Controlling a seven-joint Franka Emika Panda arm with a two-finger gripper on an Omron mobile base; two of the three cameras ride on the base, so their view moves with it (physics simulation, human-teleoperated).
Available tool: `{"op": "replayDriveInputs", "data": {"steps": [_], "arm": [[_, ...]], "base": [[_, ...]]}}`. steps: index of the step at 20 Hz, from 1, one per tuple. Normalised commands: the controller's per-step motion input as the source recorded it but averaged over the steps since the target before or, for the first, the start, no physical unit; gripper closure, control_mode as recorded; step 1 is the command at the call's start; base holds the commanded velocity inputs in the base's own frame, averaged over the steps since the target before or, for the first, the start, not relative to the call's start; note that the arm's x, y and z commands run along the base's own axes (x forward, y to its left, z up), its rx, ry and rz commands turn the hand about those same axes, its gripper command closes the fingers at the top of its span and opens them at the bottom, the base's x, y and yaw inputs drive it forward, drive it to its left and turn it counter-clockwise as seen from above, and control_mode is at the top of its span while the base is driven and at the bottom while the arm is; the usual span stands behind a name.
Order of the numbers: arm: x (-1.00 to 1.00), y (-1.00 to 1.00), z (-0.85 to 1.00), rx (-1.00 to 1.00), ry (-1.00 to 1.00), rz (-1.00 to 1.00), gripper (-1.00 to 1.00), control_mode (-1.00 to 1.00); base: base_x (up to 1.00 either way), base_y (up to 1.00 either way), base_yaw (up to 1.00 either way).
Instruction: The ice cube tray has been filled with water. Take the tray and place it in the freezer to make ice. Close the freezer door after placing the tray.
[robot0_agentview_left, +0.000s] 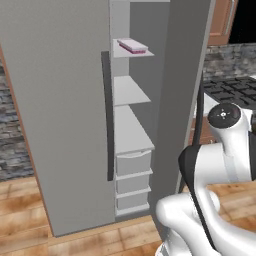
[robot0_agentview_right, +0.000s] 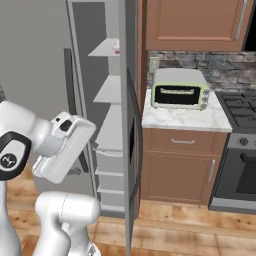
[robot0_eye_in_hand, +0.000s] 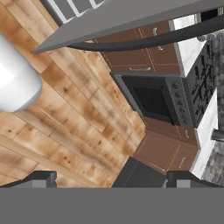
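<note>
End effector (robot0_eye_in_hand: 109, 177): jaws spread wide, nothing held, aimed at wooden floor (robot0_eye_in_hand: 74, 113). Ice cube tray (robot0_agentview_left: 132, 46): flat on upper shelf (robot0_agentview_left: 131, 52) of freezer (robot0_agentview_left: 131, 130). Freezer door (robot0_agentview_left: 55, 110): open.

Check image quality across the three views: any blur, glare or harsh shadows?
Left base view: flat even light, no glare; ice cube tray soft and low-res on the top freezer shelf. Right base view: sharp enough, toaster oven window shows mild sheen. Hand view: rolled, floor slightly blurred.
</note>
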Motion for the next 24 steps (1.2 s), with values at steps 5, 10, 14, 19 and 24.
{"op": "replayDriveInputs", "data": {"steps": [5, 10, 14, 19, 24], "arm": [[-0.07, -0.32, -0.05, 0.04, 0.00, 0.08, -1.00, -1.00], [0.01, -0.44, 0.00, 0.08, 0.00, 0.17, -1.00, -1.00], [0.20, -0.31, -0.06, 0.10, 0.00, 0.24, -1.00, -1.00], [0.44, -0.17, -0.15, 0.08, 0.01, 0.24, -1.00, -1.00], [0.36, -0.28, -0.12, 0.13, 0.00, 0.31, -1.00, -1.00]], "base": [[0.00, 0.00, 0.00], [0.00, 0.00, 0.00], [0.00, 0.00, 0.00], [0.00, 0.00, 0.00], [0.00, 0.00, 0.00]]}}
